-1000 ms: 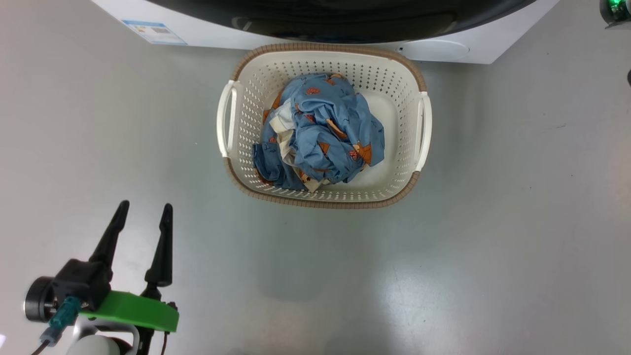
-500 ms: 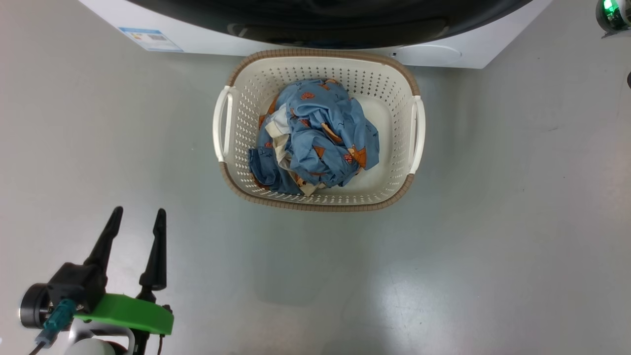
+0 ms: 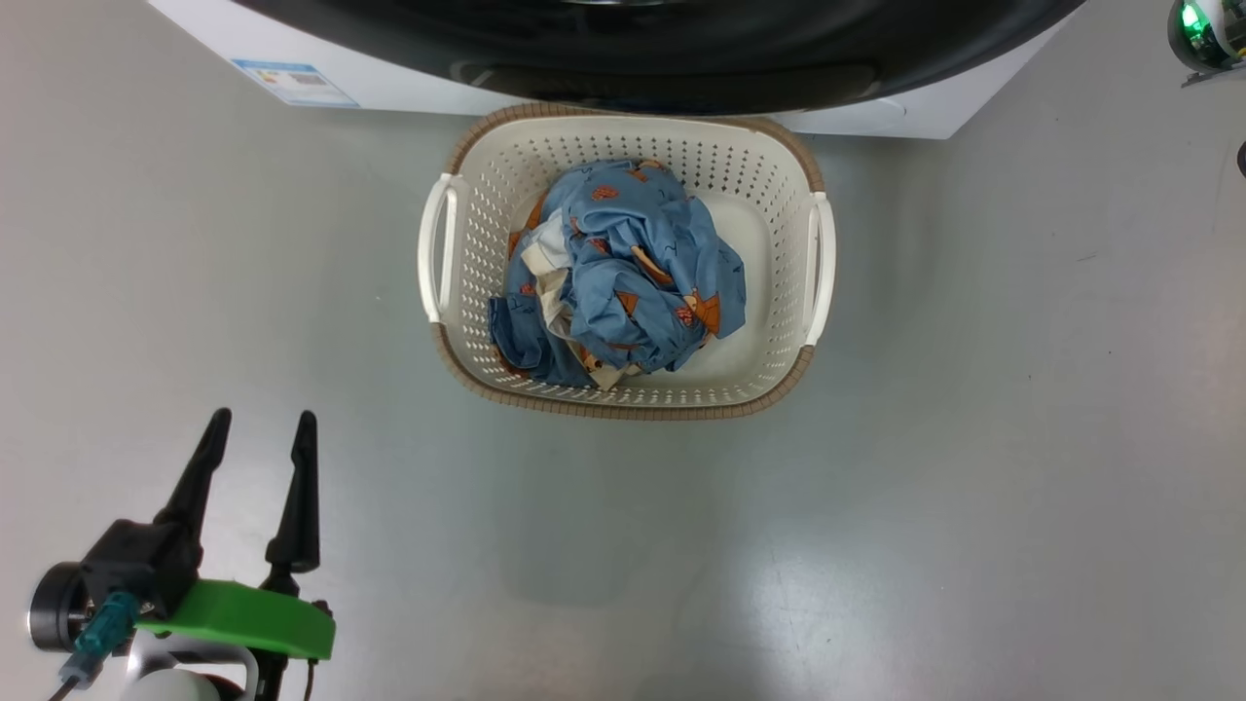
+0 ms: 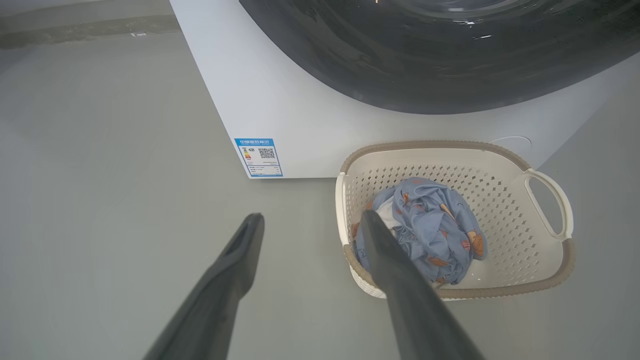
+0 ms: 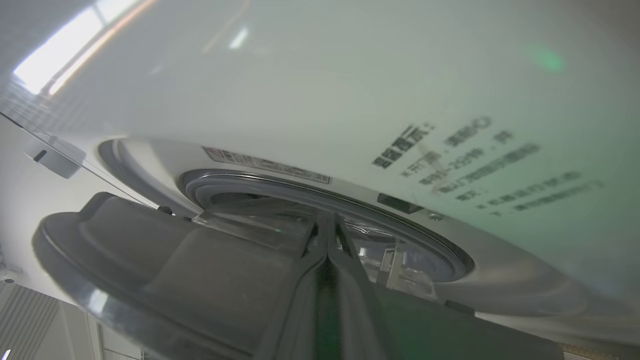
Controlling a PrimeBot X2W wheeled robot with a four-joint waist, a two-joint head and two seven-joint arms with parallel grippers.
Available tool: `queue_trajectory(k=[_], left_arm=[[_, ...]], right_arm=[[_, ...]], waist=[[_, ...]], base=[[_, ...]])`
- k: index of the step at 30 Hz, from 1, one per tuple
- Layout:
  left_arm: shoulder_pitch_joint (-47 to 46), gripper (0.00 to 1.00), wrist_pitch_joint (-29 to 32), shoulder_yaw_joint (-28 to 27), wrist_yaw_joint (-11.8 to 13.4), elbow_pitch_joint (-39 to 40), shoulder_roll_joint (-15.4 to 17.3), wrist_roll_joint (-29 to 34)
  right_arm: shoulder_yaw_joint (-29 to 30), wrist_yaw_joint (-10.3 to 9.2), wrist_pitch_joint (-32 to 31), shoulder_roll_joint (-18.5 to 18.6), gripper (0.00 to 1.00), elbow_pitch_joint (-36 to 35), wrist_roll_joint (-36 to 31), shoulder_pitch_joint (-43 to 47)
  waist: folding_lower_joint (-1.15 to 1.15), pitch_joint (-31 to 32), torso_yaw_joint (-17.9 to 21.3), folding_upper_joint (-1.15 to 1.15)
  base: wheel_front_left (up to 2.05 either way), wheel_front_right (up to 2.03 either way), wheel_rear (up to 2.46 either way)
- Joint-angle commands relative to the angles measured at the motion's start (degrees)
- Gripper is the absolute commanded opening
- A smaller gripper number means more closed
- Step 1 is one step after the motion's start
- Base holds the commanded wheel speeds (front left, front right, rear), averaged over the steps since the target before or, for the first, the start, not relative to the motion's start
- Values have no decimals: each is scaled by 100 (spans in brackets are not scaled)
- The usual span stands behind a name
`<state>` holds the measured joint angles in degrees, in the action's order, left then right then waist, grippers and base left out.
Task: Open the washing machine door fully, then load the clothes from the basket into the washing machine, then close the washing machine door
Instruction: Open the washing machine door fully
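The blue clothes (image 3: 623,268) lie heaped in the white basket (image 3: 623,409) on the floor (image 3: 973,438), just in front of the washing machine (image 4: 260,95). The left gripper (image 3: 263,419) hangs off to the side, jaws wide. The right gripper (image 5: 327,225) has its jaws squeezed together at the partly open black door (image 5: 150,270).

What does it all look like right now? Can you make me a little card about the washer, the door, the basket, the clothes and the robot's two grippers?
washer: white, just beyond the basket
door: black, open; how far is hard to tell
basket: on the floor, in front of the washer
clothes: blue bundle, all in the basket
left gripper: open, empty, above the floor to the basket's left
right gripper: shut, holding nothing, tips by the door's inner side; touching or not is unclear
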<state>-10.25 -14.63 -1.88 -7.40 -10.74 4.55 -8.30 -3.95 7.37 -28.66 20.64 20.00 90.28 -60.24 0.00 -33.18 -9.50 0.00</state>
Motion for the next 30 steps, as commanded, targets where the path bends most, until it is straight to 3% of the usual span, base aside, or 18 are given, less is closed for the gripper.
queue_trajectory(k=[1,16,30], left_arm=[[126,100,-37,-206,-9,84,130,28],[2,100,-37,-212,-9,38,-3,-27],[5,100,-37,-290,-9,-133,-149,-91]], right_arm=[[-217,12,-165,-152,0,-247,42,-40],[-375,12,-437,-343,0,-577,83,363],[-647,12,-676,-473,0,-643,13,1102]], waist=[[0,8,0,0],[0,179,123,0],[0,752,120,0]], base=[[0,0,0],[0,0,0],[0,0,0]])
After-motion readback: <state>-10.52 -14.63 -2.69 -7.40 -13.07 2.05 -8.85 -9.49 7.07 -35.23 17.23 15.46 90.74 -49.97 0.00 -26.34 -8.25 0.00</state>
